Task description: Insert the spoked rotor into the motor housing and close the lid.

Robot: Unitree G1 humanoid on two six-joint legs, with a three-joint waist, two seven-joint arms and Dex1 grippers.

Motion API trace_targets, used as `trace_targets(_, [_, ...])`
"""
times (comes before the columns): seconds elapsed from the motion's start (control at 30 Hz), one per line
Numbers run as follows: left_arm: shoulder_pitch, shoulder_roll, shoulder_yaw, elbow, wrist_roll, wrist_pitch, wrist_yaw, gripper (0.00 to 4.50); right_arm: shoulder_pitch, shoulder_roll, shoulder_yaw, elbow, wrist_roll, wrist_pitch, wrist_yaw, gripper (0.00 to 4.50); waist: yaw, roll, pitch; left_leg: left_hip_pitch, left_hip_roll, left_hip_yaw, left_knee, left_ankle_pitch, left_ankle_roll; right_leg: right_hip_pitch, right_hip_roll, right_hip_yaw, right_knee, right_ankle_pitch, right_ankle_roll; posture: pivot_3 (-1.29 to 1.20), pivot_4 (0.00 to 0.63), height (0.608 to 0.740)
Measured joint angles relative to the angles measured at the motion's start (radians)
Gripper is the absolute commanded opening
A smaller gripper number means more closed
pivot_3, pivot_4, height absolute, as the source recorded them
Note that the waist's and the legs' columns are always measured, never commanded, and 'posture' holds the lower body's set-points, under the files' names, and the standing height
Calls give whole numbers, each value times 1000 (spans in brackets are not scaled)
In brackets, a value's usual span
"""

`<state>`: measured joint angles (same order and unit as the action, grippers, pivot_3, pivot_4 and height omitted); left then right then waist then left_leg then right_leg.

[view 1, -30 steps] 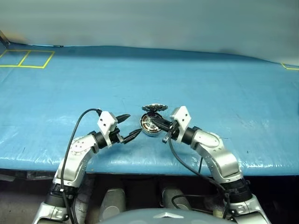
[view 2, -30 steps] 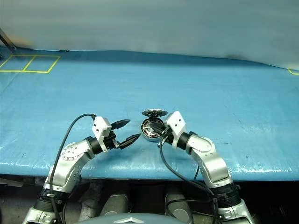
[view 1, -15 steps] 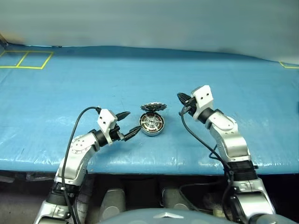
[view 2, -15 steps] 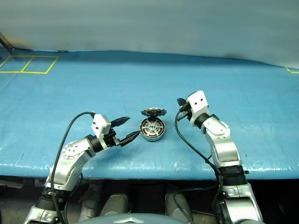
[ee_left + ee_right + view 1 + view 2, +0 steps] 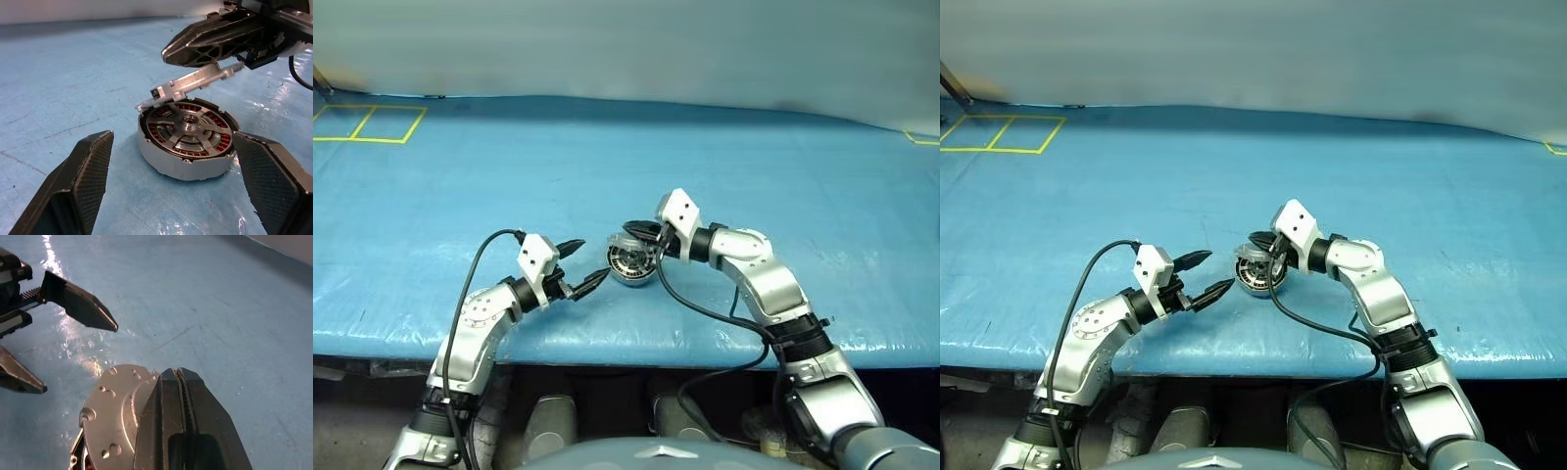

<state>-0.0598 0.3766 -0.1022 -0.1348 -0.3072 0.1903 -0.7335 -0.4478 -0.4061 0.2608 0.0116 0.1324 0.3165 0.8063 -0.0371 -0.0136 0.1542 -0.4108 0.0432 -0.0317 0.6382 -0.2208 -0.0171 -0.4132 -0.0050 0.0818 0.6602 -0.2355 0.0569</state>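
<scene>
The motor housing point(image 5: 181, 164) sits on the blue table between my grippers, copper windings showing around its centre. The spoked rotor point(image 5: 188, 128) lies seated inside it, silver spokes up. The toothed lid point(image 5: 195, 81) hangs tilted about halfway down over the housing. My right gripper point(image 5: 634, 233) is shut, and its fingertips rest on top of the lid point(image 5: 115, 416). My left gripper point(image 5: 594, 258) stands open just left of the housing, one finger to each side and not touching it.
The blue table cover point(image 5: 754, 166) stretches wide behind and beside the housing. Its front edge point(image 5: 636, 338) runs close below my grippers. Yellow tape squares point(image 5: 372, 122) mark the far left corner.
My right gripper left the housing's right side, swung up and away, then came back over the top onto the lid. The lid has tipped from upright to half shut. My left gripper stayed put.
</scene>
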Motion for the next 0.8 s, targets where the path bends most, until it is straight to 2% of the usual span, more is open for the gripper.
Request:
trace_targets(0.13, [1,0,-2,0,2,0,3,4157,36,1,11,19,-46,-17,-37,51,0,0,0,0,0,0,1,0,0,0,0,0,0,-1,2,0,150,740])
trace_targets(0.43, [-6,-1,-21,0,6,0,-5,4157,182,90,-17,-22,-59,-69,-185,51,-1,-1,-2,3,0,0,2,0,0,4,0,0,0,-3,2,0,150,740])
trace_targets(0.53, [-9,-1,-25,1,12,0,-10,4157,233,127,-41,-46,-44,-98,-221,638,-2,-1,-2,3,0,0,4,0,0,4,0,0,1,-4,1,0,150,740])
trace_targets(0.7, [-28,-2,-26,20,17,-4,-20,4157,275,164,-64,-94,7,-87,-238,2223,-2,0,-1,0,0,1,7,0,0,2,0,1,1,-4,1,0,150,740])
trace_targets(0.8, [-34,-4,-26,34,18,-11,-31,4157,274,171,-72,-145,6,-89,-260,2223,-1,0,-1,0,0,1,7,0,0,2,0,1,1,-4,1,0,150,740])
